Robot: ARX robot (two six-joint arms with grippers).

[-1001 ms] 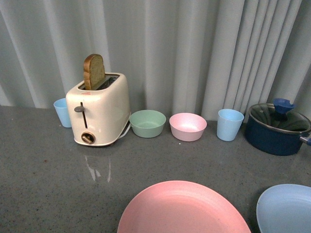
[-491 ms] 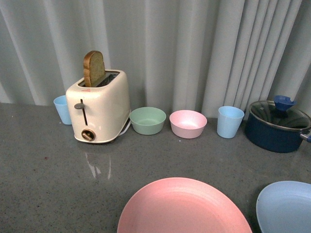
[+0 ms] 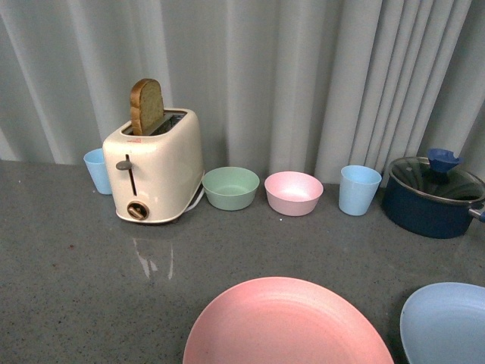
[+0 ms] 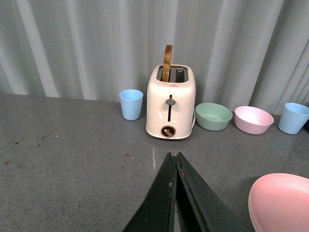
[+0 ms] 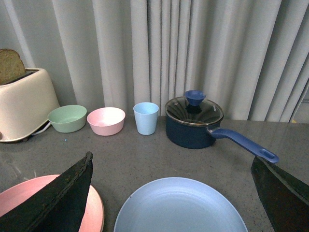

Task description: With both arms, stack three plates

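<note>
Compared with a second ago, the front view is sitting a little differently: the toaster (image 3: 155, 171), the bowls and both plates are showing slightly higher in the picture. Over the last half second nothing is shifting, and nothing on the tabletop (image 3: 68, 280) is changing place against its neighbours.

Along the curtain, a blue cup (image 3: 96, 171) is standing just beside the toaster, which is holding a bread slice (image 3: 146, 106) upright in its slot. Next a green bowl (image 3: 230, 188), a pink bowl (image 3: 293, 193), a second blue cup (image 3: 359, 190) and a dark blue pot (image 3: 432, 205) are standing in a row. Nearer the robot, the pink plate (image 3: 286, 324) is lying flat at the middle of the near edge. The light blue plate (image 3: 447, 324) is lying to its right, with a strip of tabletop between them.

The claws are showing only in the wrist views. The left claw (image 4: 174, 155) is hanging with its fingers pressed together, pinching nothing, over bare tabletop beside the pink plate and facing the toaster. The right claw (image 5: 171, 158) is standing spread wide and empty, its fingers framing the light blue plate, one of them crossing in front of the pink plate's rim. This view is also showing the pot's long handle (image 5: 244, 145), which the front view is cutting off.
</note>
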